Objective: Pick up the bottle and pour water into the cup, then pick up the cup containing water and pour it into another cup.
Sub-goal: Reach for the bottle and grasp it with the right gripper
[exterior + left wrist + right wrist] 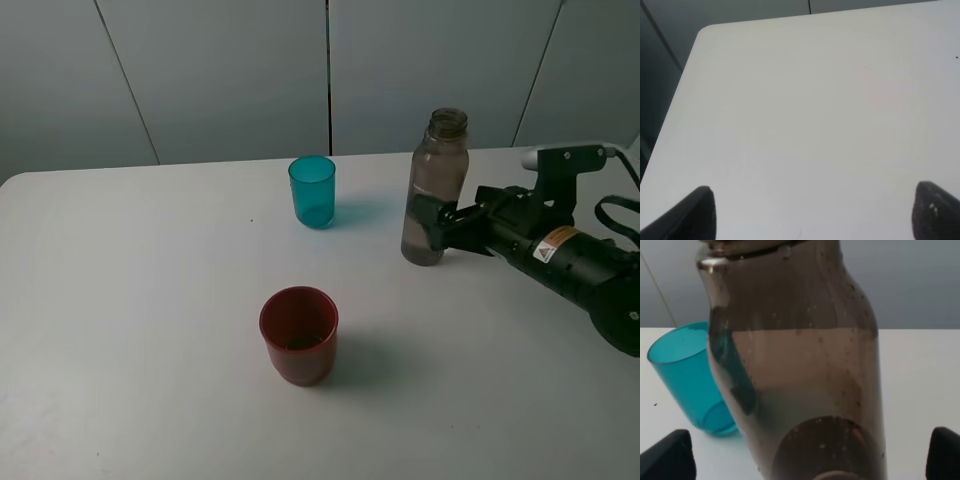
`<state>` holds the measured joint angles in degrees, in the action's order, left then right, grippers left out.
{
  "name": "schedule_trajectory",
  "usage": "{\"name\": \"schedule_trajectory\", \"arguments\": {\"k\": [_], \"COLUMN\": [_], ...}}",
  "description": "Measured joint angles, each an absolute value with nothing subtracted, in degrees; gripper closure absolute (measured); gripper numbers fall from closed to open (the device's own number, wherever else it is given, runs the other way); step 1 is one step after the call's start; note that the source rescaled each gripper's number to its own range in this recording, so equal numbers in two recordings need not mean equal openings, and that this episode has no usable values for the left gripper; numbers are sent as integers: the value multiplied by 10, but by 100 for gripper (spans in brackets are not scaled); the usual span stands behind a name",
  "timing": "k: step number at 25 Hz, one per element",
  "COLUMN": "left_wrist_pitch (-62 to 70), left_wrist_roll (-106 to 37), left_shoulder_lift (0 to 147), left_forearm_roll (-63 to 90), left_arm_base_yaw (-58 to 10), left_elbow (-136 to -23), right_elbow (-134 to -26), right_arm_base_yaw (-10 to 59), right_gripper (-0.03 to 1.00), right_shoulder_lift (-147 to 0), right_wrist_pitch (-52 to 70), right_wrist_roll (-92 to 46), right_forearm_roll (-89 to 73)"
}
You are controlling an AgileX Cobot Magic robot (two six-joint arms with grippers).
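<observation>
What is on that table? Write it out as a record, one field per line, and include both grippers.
table: white
bottle: upright, uncapped, partly filled, on the right side
blue cup: upright, left of the bottle, not touching it
red cup: upright, nearer the front edge, standing alone
right gripper: open, fingers on either side of the bottle's lower half, a gap on each side
left gripper: open, over bare table, nothing between its fingers

Bottle cropped, cup half covered
In the right wrist view the bottle (800, 380) loses its mouth and base to the frame and hides part of the blue cup (682, 375).
</observation>
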<state>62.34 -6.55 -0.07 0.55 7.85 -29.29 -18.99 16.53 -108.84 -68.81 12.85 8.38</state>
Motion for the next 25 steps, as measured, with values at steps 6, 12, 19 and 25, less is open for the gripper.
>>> {"name": "schedule_trajectory", "arguments": {"k": [6,12,19,25], "left_wrist_pitch": [623,623,623,623], "left_wrist_roll": [-66,-66,-66,-66], "left_shoulder_lift": [-1,-1,-1,-1], "left_forearm_roll": [5,5,5,5], "left_arm_base_yaw": [78,78,78,78], "left_elbow": [-293,-293,-293,-293], "right_elbow": [-225,-257,-293,-315], "right_arm_base_yaw": [165,165,165,165], "right_gripper": [-3,-3,-3,19], "right_shoulder_lift": [-1116,-1151,-1179,-1195], "right_wrist_pitch": [-690,-690,-690,-692], "right_wrist_roll": [107,90,76,71], "right_forearm_roll": [84,102,103,105]}}
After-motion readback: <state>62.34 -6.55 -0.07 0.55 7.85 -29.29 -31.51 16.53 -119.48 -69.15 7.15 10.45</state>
